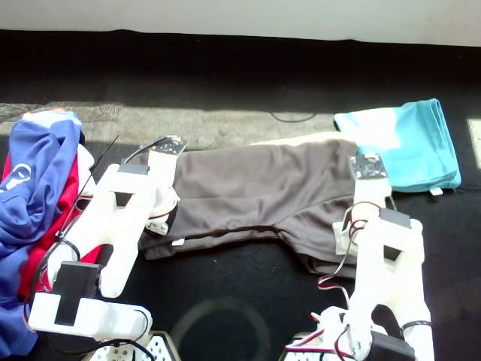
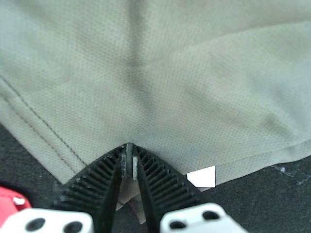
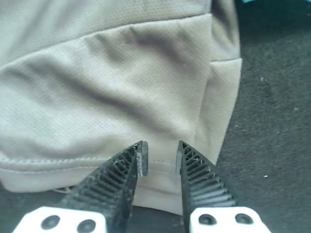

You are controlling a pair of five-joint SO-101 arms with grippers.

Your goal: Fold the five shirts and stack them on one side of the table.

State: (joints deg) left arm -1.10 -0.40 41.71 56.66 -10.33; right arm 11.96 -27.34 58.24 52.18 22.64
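One white tag (image 2: pixel 201 175) lies beside left pincer (image 2: pixel 129 156), clamped on grey shirt (image 2: pixel 170 73); right pincer (image 3: pixel 160 158) slightly parted over it.

Shirts counted: four. One grey shirt (image 1: pixel 255 195), one teal shirt (image 1: pixel 409 143), one blue shirt (image 1: pixel 34 173), one red shirt (image 1: pixel 66 201). Two arms: left arm (image 1: pixel 113 226), right arm (image 1: pixel 383 263).

A black worktop (image 1: pixel 225 68) meets a white wall (image 1: pixel 240 13); a sunlit strip (image 1: pixel 203 124) crosses it.

Grey shirt (image 1: pixel 255 188) spread ctr, teal shirt (image 1: pixel 409 143) folded, blue/red shirts (image 1: pixel 34 188) heaped
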